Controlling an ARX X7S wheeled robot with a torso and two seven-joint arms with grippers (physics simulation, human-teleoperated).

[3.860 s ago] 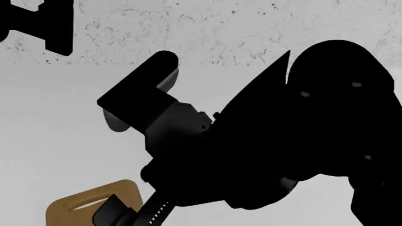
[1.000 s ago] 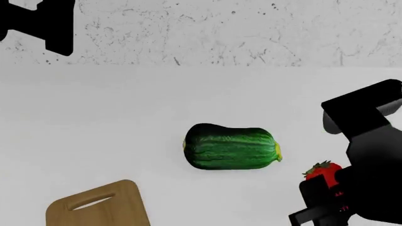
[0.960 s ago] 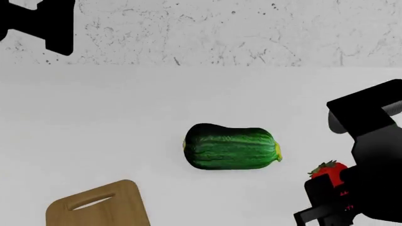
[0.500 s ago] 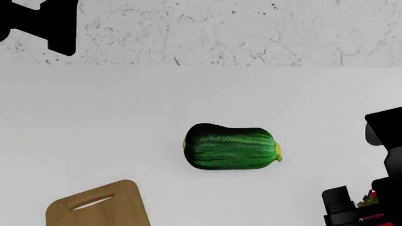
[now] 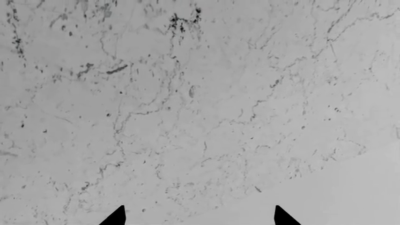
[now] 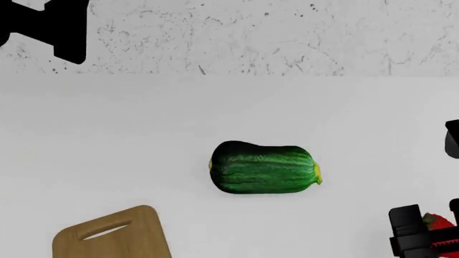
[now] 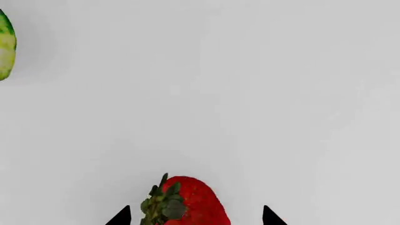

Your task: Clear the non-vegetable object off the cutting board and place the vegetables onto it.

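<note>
The dark-green zucchini [image 6: 264,167] lies on its side in the middle of the white table, yellow tip to the right. Its pale end shows at the edge of the right wrist view [image 7: 5,47]. The wooden cutting board [image 6: 115,236] sits at the lower left with nothing on its visible part. My right gripper [image 6: 432,230] is at the lower right edge, holding the red strawberry [image 6: 441,222] between its jaws just above the table, well right of the zucchini. The strawberry [image 7: 190,201] sits between the fingertips of the right gripper [image 7: 195,216]. My left gripper [image 5: 198,216] is open and empty, facing a marbled surface.
A speckled grey wall [image 6: 251,37] runs along the back of the table. The black left arm [image 6: 43,27] hangs in the upper left corner. The white table [image 6: 143,134] stretches between board, zucchini and wall.
My right arm has swung from over the table's centre to the lower right edge, carrying the strawberry rightward and away from the board. The zucchini and board have not moved.
</note>
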